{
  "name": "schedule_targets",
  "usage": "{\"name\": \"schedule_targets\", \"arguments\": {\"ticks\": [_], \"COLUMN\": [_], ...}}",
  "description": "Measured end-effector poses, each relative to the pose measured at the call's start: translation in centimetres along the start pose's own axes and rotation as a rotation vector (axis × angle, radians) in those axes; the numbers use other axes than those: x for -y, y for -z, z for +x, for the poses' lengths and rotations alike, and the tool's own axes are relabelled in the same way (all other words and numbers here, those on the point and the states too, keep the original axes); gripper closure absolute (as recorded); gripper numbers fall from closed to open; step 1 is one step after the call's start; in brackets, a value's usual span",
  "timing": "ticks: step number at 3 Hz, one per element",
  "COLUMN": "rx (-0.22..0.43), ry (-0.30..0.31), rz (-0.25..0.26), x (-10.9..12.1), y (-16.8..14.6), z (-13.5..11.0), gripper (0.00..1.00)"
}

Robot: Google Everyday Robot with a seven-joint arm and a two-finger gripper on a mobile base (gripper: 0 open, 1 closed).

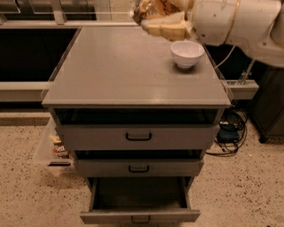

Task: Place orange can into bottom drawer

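Camera view shows the gripper (162, 20) high over the counter's (115, 66) far edge, its beige fingers (166, 30) clenched on the orange can (153, 6) (only an orange-gold patch shows at the top of the picture). The white bowl (187, 53) sits just beside and below it. The bottom drawer (111, 216) stands pulled open, well below. A thin, dented can is probably light, slick and easily crushed, so a moderate grip across its mid-body suits best.
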State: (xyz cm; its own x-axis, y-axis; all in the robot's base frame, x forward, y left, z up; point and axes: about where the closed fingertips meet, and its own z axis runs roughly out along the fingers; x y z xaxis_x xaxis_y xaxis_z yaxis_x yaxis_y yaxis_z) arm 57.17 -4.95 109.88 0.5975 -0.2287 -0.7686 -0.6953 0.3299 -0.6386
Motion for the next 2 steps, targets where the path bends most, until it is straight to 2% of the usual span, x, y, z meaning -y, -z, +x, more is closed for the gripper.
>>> {"name": "schedule_targets", "arguments": {"ticks": [1,2], "rx": [-0.007,-0.050], "ry": [-0.139,-0.298], "rz": [0.060,0.027], "x": [-4.4,-11.7], "y": [2.1,1.6], "z": [4.2,10.8], "gripper": [1.00,1.00]}}
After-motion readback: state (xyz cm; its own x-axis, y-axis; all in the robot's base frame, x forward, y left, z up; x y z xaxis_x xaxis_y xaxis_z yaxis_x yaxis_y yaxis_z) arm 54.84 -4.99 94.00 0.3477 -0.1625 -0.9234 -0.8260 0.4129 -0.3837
